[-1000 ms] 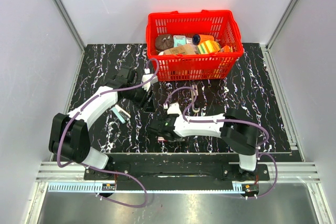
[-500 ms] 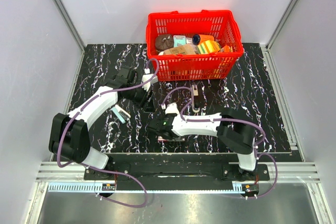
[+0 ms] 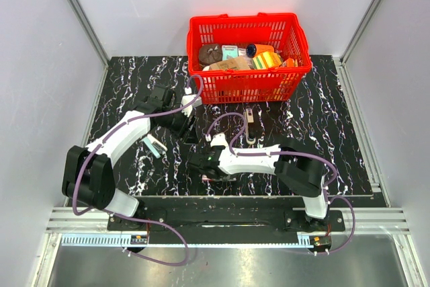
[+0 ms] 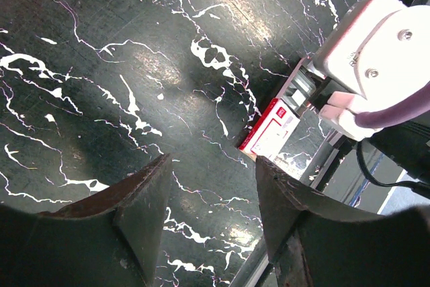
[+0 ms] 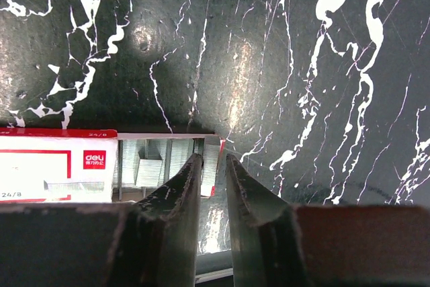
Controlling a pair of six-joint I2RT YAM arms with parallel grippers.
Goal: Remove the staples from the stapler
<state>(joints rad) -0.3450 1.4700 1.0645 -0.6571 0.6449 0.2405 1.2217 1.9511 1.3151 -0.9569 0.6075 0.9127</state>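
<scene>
The stapler (image 3: 249,124), slim and black, lies on the black marble table (image 3: 316,132) in front of the basket, with no gripper on it. My right gripper (image 5: 213,158) hangs low over the open end of a red-and-white staple box (image 5: 54,166). Its jaws stand a narrow gap apart with nothing pinched between them. Silvery staple strips (image 5: 151,166) lie in the box, one right at the fingertips. My left gripper (image 4: 211,162) is open and empty above bare table, with the box (image 4: 269,129) beyond it. In the top view the left gripper (image 3: 188,129) is left of the stapler.
A red basket (image 3: 250,85) full of mixed items stands at the back, just behind the stapler. A small whitish-teal object (image 3: 153,144) lies on the table under the left arm. The right arm's white wrist (image 4: 376,52) is close to the left gripper. The table's near edge is right below the box.
The right gripper's jaws have parted from nearly shut to a narrow gap, and the right arm has shifted slightly left. The left arm has not moved.
</scene>
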